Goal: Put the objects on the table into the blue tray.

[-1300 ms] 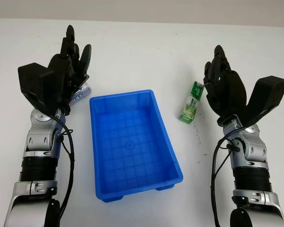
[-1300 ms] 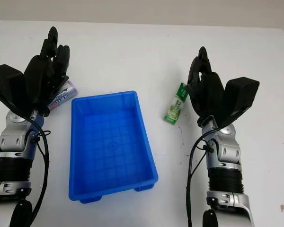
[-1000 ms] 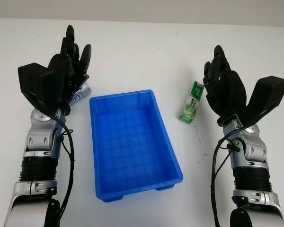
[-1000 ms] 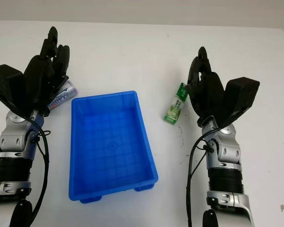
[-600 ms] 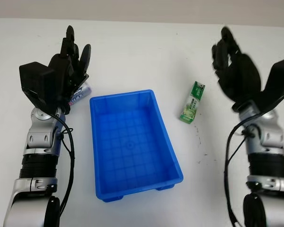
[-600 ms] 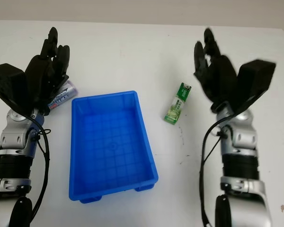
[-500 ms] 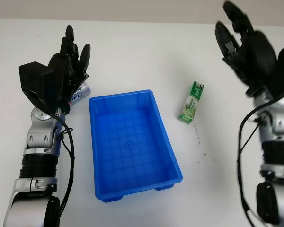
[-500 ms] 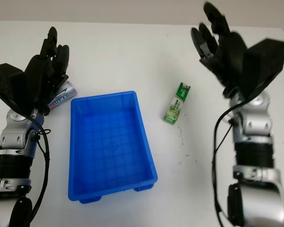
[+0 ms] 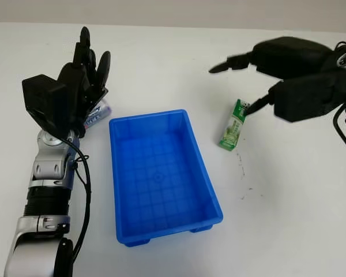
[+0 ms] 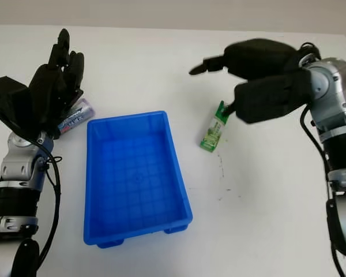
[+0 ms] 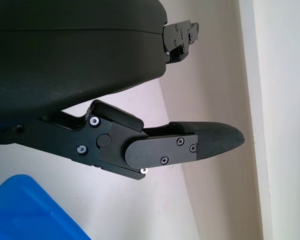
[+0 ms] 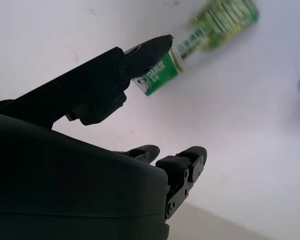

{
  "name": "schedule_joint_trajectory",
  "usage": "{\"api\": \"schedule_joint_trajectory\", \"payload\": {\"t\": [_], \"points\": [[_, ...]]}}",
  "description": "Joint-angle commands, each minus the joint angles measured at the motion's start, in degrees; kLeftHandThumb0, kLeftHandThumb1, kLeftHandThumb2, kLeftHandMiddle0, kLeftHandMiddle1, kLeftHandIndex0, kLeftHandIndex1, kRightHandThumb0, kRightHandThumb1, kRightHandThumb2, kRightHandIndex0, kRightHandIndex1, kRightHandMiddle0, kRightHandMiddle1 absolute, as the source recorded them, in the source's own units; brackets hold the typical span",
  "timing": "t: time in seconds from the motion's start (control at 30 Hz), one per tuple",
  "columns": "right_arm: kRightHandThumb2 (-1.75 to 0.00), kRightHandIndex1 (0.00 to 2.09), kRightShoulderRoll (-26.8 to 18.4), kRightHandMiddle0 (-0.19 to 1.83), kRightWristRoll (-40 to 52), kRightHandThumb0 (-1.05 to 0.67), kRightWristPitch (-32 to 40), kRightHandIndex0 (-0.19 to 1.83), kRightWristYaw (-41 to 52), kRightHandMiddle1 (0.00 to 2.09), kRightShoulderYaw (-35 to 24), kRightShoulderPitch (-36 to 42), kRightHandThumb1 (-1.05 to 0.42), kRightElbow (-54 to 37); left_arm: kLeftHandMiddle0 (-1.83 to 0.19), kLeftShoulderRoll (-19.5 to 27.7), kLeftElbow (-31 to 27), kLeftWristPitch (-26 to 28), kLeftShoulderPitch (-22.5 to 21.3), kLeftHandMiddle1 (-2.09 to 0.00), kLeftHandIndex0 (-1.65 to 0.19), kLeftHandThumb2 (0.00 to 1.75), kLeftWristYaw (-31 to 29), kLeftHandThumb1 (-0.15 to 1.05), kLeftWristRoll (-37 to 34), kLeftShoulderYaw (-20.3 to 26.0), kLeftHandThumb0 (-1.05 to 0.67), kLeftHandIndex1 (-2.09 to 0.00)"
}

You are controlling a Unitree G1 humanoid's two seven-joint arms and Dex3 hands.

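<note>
A blue tray [image 9: 161, 176] sits in the middle of the white table and holds nothing. A green box [image 9: 233, 124] lies to the right of it. My right hand [image 9: 288, 75] hovers open over the far end of that box, its thumb tip [image 12: 155, 47] close to the box's end [image 12: 157, 75]. A silver-and-purple packet [image 10: 76, 118] lies left of the tray, partly hidden by my left hand [image 9: 75, 86], which is open and raised beside it.
The white table [image 9: 173, 63] stretches out behind the tray. Small dark specks [image 9: 242, 173] mark the surface to the right of the tray. The table's far edge [image 9: 173, 24] runs along the back.
My right arm has swung up from its parked spot and turned the hand sideways, reaching left over the far end of the green box. The left hand and objects have not moved.
</note>
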Motion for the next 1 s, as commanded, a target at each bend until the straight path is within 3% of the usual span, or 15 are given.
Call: {"api": "schedule_joint_trajectory", "payload": {"t": [0.0, 0.43, 0.63, 0.8, 0.83, 0.87, 0.9, 0.97], "points": [[-0.06, 0.11, -1.4, 0.39, -2.0, -0.27, -1.3, 0.34, 0.1, 0.07, 1.4, -1.3, -0.73, 0.1, 0.19, 0.8, 0.6, -0.8, -1.4, 0.0, 0.19, 0.52, 0.1, 1.05, 0.4, -0.1, -0.75, 0.0], [-0.06, 0.1, -0.6, 0.43, -3.6, -0.26, -10.1, 0.39, -2.7, 0.07, 3.3, 0.4, -0.77, 4.5, 0.19, 0.7, 1.8, -1.6, -2.1, 0.0, 0.19, 0.51, -0.6, 1.05, -0.2, 0.0, -0.74, 0.0], [-0.07, 0.12, -0.1, 0.48, -5.8, -0.27, -13.9, 0.46, -9.5, 0.08, 4.3, 2.2, -0.81, 7.8, 0.19, 1.1, 1.8, -1.3, -2.0, 0.0, 0.19, 0.52, -0.8, 1.05, -0.1, 0.0, -0.74, 0.0], [-0.07, 0.24, -0.5, 0.68, -13.7, -0.31, -21.5, 0.68, -24.2, 0.2, 7.9, 2.4, -0.86, 14.2, 0.19, 1.3, 1.7, -1.0, -2.1, 0.0, 0.19, 0.51, -0.9, 1.05, -0.2, 0.1, -0.75, 0.0], [-0.06, 0.41, -0.6, 0.67, -15.6, -0.33, -22.6, 0.65, -27.4, 0.32, 8.8, 2.3, -0.87, 15.5, 0.19, 1.4, 1.5, -0.7, -2.1, 0.0, 0.19, 0.51, -0.9, 1.05, -0.2, 0.1, -0.75, 0.0], [-0.06, 0.73, -0.6, 0.58, -17.2, -0.34, -23.5, 0.52, -30.5, 0.59, 9.6, 2.2, -0.87, 16.7, 0.19, 1.5, 1.4, -0.5, -2.2, 0.0, 0.19, 0.51, -1.0, 1.05, -0.3, 0.1, -0.76, 0.0], [-0.06, 1.09, -0.7, 0.45, -19.0, -0.36, -24.2, 0.4, -33.5, 0.99, 10.5, 2.1, -0.88, 17.7, 0.19, 1.6, 1.4, -0.6, -2.2, 0.0, 0.19, 0.51, -1.1, 1.05, -0.3, 0.1, -0.76, 0.0], [-0.06, 1.4, -1.0, 0.35, -22.2, -0.39, -24.9, 0.32, -38.8, 1.33, 12.1, 2.1, -0.9, 18.9, 0.19, 1.8, 1.4, -0.4, -2.3, 0.0, 0.19, 0.51, -1.0, 1.05, -0.1, 0.1, -0.77, 0.0]]}}
